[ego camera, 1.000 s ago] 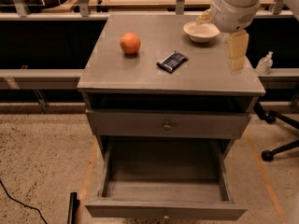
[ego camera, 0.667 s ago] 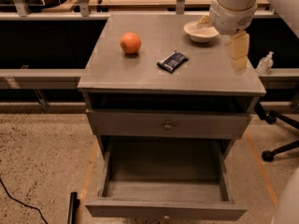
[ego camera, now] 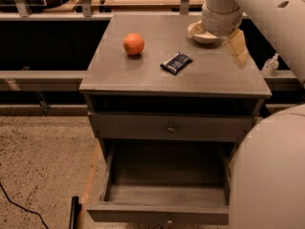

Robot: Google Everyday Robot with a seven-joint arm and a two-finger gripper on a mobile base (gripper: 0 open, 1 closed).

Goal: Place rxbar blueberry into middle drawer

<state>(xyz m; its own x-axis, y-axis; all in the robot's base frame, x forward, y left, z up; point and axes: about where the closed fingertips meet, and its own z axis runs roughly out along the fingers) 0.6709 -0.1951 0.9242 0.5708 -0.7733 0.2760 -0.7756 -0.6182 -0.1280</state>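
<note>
The rxbar blueberry [ego camera: 176,62], a dark navy bar with white print, lies flat on the grey cabinet top [ego camera: 143,78], right of centre. My gripper [ego camera: 237,49] hangs over the top's right side, to the right of the bar and apart from it, with nothing seen in it. The middle drawer [ego camera: 164,194] is pulled open below, and its inside is bare. The upper drawer [ego camera: 170,127] with a round knob is closed.
A round orange fruit [ego camera: 133,44] sits on the top's left part. A white bowl [ego camera: 202,35] at the back right is partly hidden by my arm. A large arm link [ego camera: 271,175] fills the lower right, covering the drawer's right end. A small bottle [ego camera: 270,65] stands beyond the cabinet's right edge.
A large arm link has swung into the lower right of the view. The gripper has stayed over the cabinet top's right side. The bar, orange and drawers have not moved.
</note>
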